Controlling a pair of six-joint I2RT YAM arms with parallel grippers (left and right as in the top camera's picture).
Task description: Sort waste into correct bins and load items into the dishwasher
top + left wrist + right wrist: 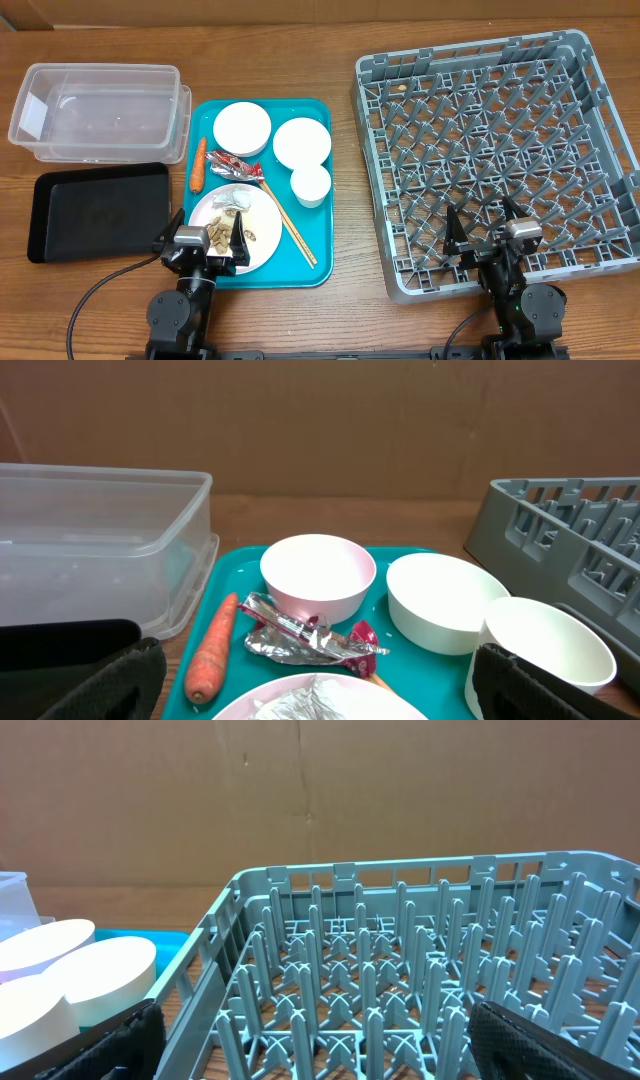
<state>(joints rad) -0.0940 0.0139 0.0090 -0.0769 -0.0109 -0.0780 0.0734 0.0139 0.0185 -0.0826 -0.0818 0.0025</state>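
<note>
A serving tray (pixel 205 115) lies left of centre on the table (pixel 340 310), with the tub (pixel 100 112) at its 10 o'clock, the shallow tray (pixel 100 210) at 8 and the dish rack (pixel 500 150) at 3. On it a bowl (pixel 242 128) sits at 12, a second bowl (pixel 302 142) at 1, the cup (pixel 310 184) at 3, the chopsticks (pixel 290 225) at 5, the plate (pixel 268 235) at 6 and the carrot (pixel 198 165) at 9.

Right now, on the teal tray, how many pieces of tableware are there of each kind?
Bowls: 2
Cup: 1
Plate: 1
Chopstick pair: 1
Total: 5
</note>
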